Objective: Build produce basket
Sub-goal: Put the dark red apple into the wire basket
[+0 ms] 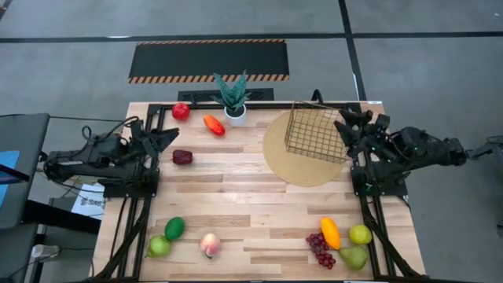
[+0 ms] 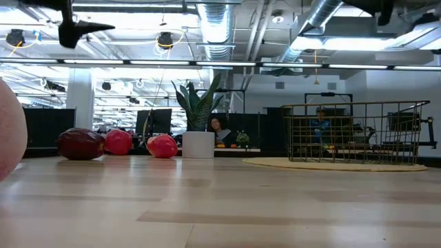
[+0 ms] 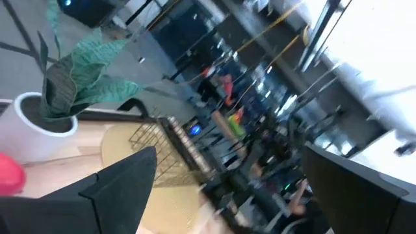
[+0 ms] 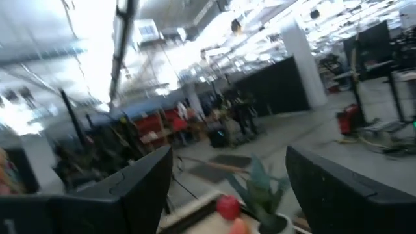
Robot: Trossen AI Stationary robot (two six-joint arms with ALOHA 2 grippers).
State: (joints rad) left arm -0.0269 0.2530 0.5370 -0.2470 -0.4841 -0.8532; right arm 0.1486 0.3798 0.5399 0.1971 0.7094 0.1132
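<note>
Wooden table carries the empty wire basket on a round mat; fruit lies scattered well away from the basket. Left gripper and right gripper, the right one just beside the basket, both stand spread, holding nothing. Fruit looks light, smooth and rounded, best pinched across its middle.

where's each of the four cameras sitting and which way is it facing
High view: above the table, looking straight down; both arms show, left gripper and right gripper raised at the sides, basket empty on the round mat.
Low view: at table-top height, looking level across the wood into the room; only arm parts at the top.
Left wrist view: looks past its open fingers toward the basket.
Right wrist view: looks past its open fingers into the room.
Shared: the potted plant shows in all four.
</note>
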